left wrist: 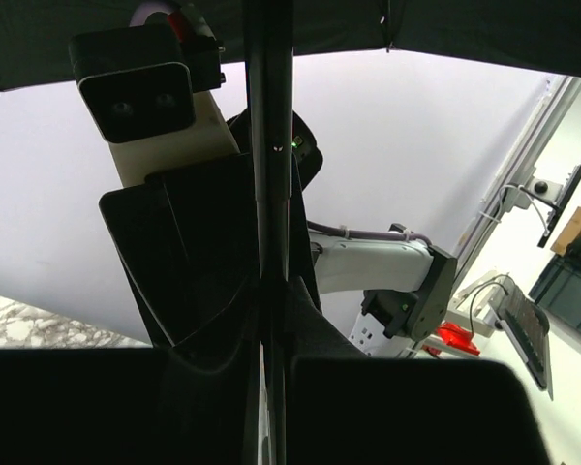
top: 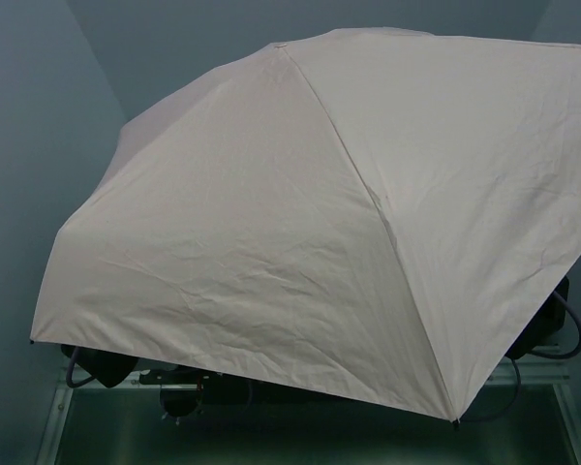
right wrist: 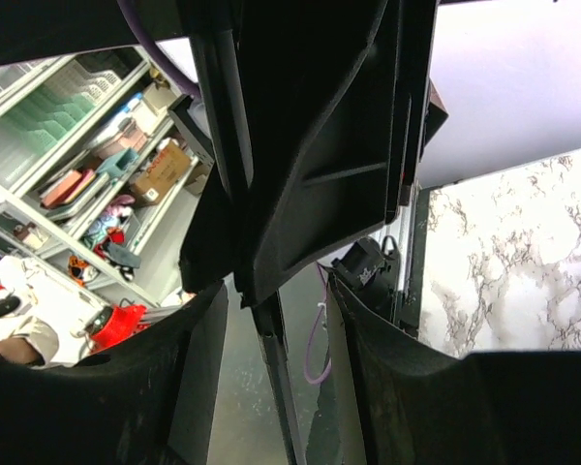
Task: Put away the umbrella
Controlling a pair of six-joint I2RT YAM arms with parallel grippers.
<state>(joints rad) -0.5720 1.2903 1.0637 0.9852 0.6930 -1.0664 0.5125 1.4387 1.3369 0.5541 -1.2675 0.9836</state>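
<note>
The umbrella (top: 300, 203) is open. Its pale pink canopy fills most of the top view and hides both grippers there. In the left wrist view my left gripper (left wrist: 271, 373) is shut on the thin dark shaft (left wrist: 269, 145), which runs straight up between its fingers. Higher on the same shaft the right gripper's black fingers (left wrist: 189, 262) and its wrist camera (left wrist: 136, 97) show. In the right wrist view my right gripper (right wrist: 276, 334) is open, and the shaft (right wrist: 281, 358) passes between its fingers with a gap on each side.
The green floor shows below the canopy, with the arm bases (top: 189, 392) at its edge. A marble-patterned surface (right wrist: 504, 262) lies to the right. Shelves with boxes (right wrist: 97, 165) stand to the left.
</note>
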